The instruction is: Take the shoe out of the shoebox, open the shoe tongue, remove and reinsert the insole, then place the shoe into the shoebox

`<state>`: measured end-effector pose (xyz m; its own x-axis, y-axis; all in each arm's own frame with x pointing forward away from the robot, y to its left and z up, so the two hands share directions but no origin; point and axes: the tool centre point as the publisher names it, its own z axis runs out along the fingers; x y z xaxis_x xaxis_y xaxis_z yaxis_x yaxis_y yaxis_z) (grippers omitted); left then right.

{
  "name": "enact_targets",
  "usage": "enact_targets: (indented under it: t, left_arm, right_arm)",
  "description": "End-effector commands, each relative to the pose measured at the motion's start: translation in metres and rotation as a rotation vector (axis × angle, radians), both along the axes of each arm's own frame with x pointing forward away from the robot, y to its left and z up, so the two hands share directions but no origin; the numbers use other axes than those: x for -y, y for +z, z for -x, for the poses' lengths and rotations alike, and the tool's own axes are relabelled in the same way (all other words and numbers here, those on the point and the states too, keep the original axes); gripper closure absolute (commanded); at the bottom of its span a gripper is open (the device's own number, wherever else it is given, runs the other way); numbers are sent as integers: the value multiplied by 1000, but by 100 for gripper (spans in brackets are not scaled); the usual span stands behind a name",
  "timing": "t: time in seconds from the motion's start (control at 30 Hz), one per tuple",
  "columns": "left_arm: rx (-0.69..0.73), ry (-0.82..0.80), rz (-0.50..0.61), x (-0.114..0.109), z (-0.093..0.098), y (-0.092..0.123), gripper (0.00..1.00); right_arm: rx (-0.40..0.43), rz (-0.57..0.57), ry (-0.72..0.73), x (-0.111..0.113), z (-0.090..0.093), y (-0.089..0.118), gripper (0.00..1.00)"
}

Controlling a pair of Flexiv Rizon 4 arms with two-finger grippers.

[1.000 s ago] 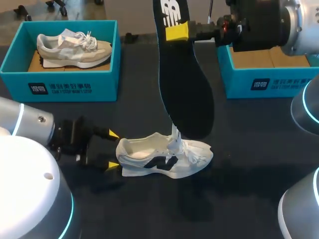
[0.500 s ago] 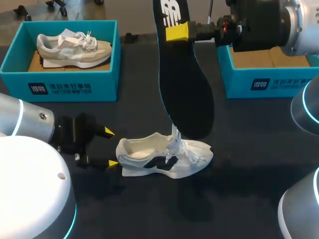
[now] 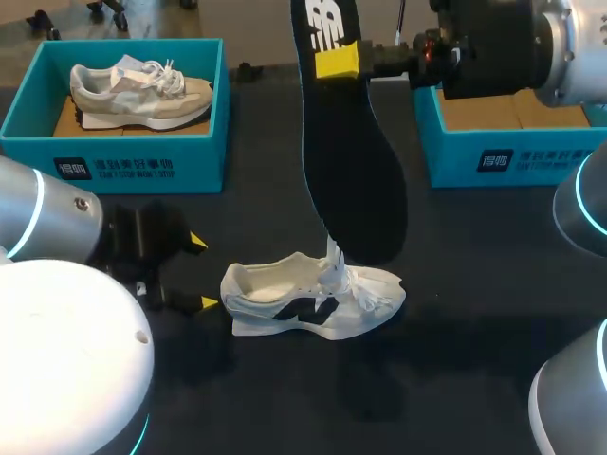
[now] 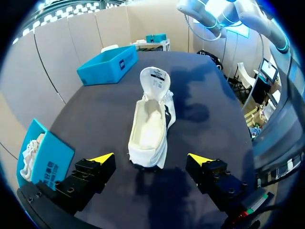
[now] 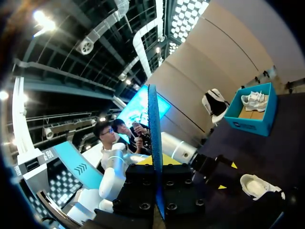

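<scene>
Here, my right tool [image 3: 337, 62] is clamped on the heel end of the black insole [image 3: 353, 161], which hangs toe-down over the white shoe [image 3: 308, 296] lying mid-surface [image 3: 474, 313]. My left tool [image 3: 201, 273], fingers apart, sits at the shoe's nine o'clock. The insole looks light and floppy; a grip nearer midlength should steady it.

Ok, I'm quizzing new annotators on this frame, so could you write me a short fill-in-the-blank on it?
The right gripper is shut on the black ____. The left gripper is ____, at the heel of the white shoe. The beige shoe lies in a ____. Answers: insole; open; shoebox.
</scene>
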<state>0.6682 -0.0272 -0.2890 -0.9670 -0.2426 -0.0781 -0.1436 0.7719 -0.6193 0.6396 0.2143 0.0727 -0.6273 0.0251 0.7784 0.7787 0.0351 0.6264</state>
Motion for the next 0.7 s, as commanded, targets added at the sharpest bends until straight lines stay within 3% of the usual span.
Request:
enact_targets:
  t: [0.03, 0.7]
  left_arm:
    - [-32, 6, -69, -2, 1, 11, 0]
    - [-45, 6, -71, -2, 2, 12, 0]
  right_arm:
    - [-1, 1, -2, -4, 0, -1, 100]
    - [-1, 1, -2, -4, 0, -1, 100]
